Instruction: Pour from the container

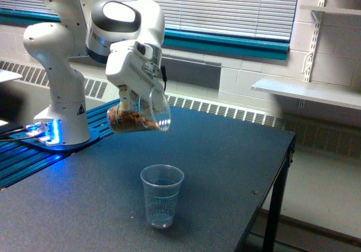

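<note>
The empty cup (162, 202) stands near the worktop's (225, 167) front edge. Above and behind it, toward the back edge, my end effector (134, 97) clamps the container (139, 115), tipped nearly flat, mouth toward the exterior view's right, not yet over the cup.

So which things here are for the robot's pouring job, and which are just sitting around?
For the job:
- the container with brown pieces, tipped on its side
- the gripper holding it
- the clear cup standing on the table

Just around:
- the shelf on the wall
- the window blinds
- the radiator behind the table
</note>
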`<control>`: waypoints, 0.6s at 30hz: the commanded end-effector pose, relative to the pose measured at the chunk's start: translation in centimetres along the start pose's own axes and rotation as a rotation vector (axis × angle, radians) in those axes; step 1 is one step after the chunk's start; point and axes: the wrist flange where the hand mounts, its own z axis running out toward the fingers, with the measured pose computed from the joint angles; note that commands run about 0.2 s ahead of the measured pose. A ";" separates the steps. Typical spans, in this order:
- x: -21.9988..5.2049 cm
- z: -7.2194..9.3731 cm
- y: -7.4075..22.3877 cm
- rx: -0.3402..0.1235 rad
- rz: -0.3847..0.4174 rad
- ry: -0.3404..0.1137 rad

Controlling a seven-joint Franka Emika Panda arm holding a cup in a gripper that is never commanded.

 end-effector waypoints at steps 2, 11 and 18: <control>0.1 0.6 0.1 -0.032 -0.023 -0.018; -0.5 1.3 0.6 -0.078 -0.024 -0.048; -0.8 1.6 0.8 -0.106 -0.028 -0.068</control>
